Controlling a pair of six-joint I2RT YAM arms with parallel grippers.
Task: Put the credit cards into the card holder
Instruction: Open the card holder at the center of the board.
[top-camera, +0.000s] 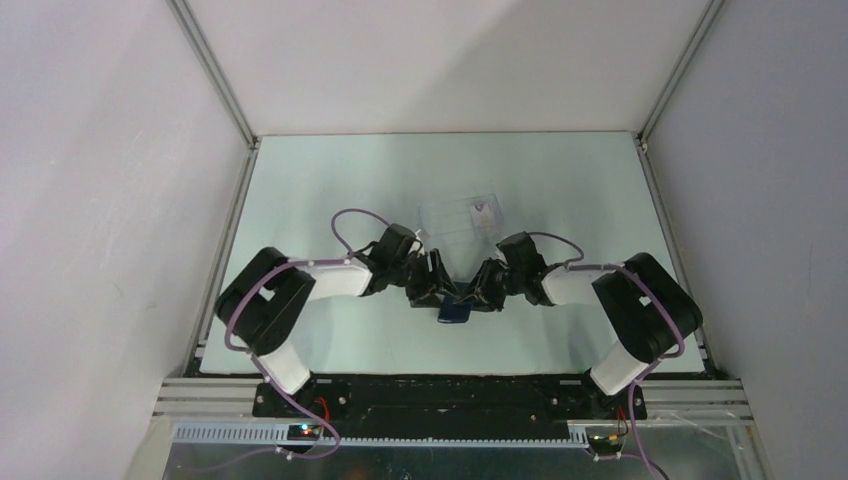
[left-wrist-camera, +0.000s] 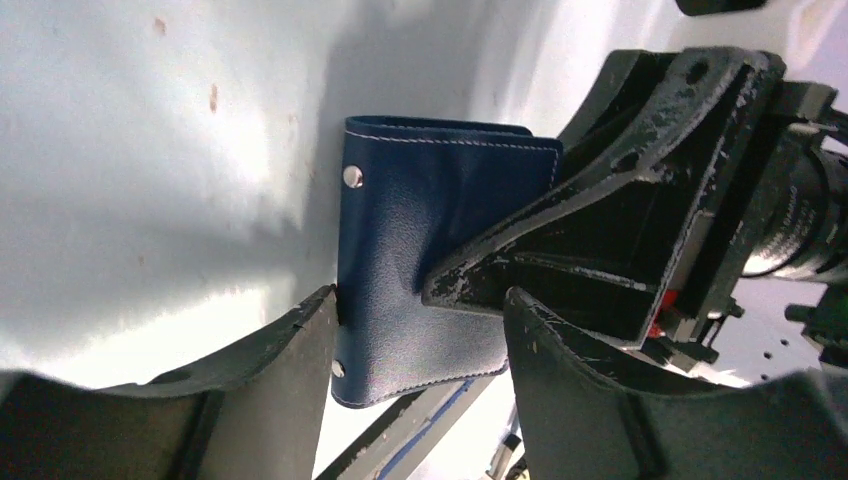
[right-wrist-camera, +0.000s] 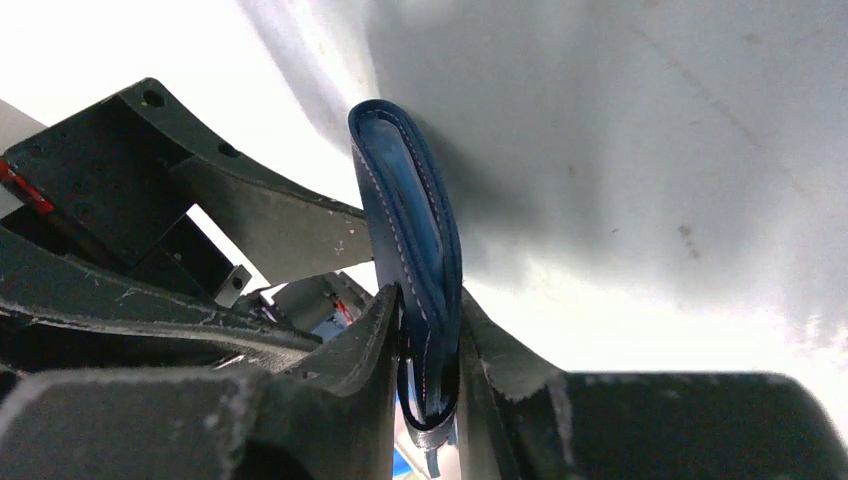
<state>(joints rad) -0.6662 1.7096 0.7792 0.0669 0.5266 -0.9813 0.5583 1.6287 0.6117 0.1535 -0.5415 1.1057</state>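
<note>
The dark navy card holder (top-camera: 455, 312) is held up off the table between both grippers near the front centre. My right gripper (right-wrist-camera: 428, 300) is shut on one folded edge of the card holder (right-wrist-camera: 410, 210), which stands edge-on between its fingers. My left gripper (left-wrist-camera: 420, 300) stands wide around the card holder (left-wrist-camera: 420, 230), one finger at the snap-stud edge and the other at the opposite edge. The right gripper's black fingers (left-wrist-camera: 600, 220) lie across the holder's far side. The pale see-through credit cards (top-camera: 460, 215) lie on the table behind the grippers; one bears a small purplish mark.
The pale green table (top-camera: 330, 190) is bounded by white walls with metal rails at left, right and back. Both arm bases sit on the black plate (top-camera: 450, 395) at the front edge. The two arms meet tip to tip in the middle.
</note>
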